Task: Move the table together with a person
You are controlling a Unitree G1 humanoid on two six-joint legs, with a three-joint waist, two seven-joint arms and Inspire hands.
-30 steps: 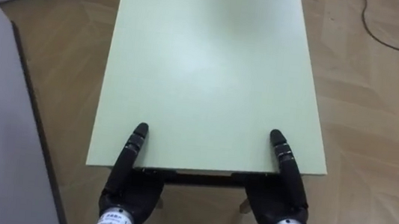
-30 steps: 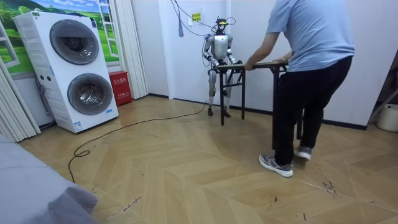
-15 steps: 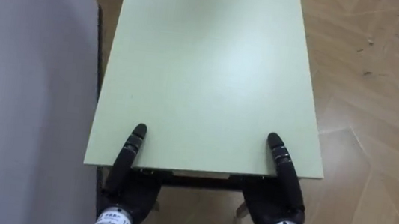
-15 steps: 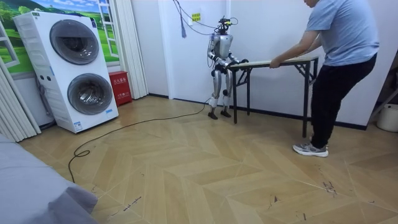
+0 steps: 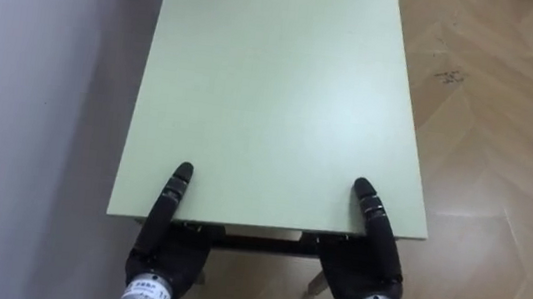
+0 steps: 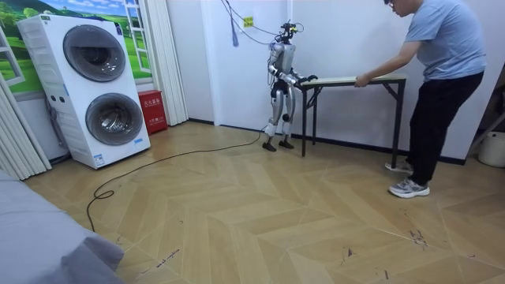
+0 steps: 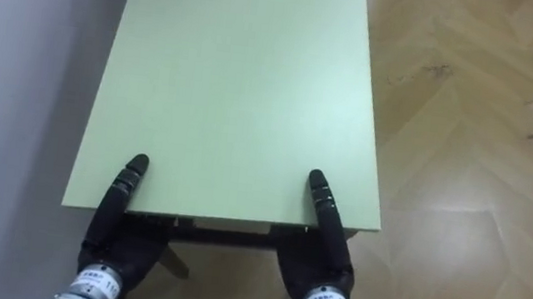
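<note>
A long pale green table (image 5: 273, 90) stretches away from me, and I hold its near short end. My left hand (image 5: 166, 251) has its thumb flat on top near the left corner and its fingers under the edge. My right hand (image 5: 365, 272) grips near the right corner in the same way. In the room view I stand at the end of the table (image 6: 347, 79) close to the white wall. A person (image 6: 442, 71) in a blue shirt leans forward at the other end, with a hand (image 6: 361, 80) on the table's edge.
A white wall (image 5: 31, 93) runs close along the table's left side. Wooden floor (image 5: 508, 147) lies open to the right. Further off in the room view stand two stacked washing machines (image 6: 95, 87) and a red box (image 6: 151, 110), with a dark cable (image 6: 158, 162) across the floor.
The table, the person and I have moved toward the room view's right, along the wall. In the eye view the wall now runs along the left side. Both hands keep their hold.
</note>
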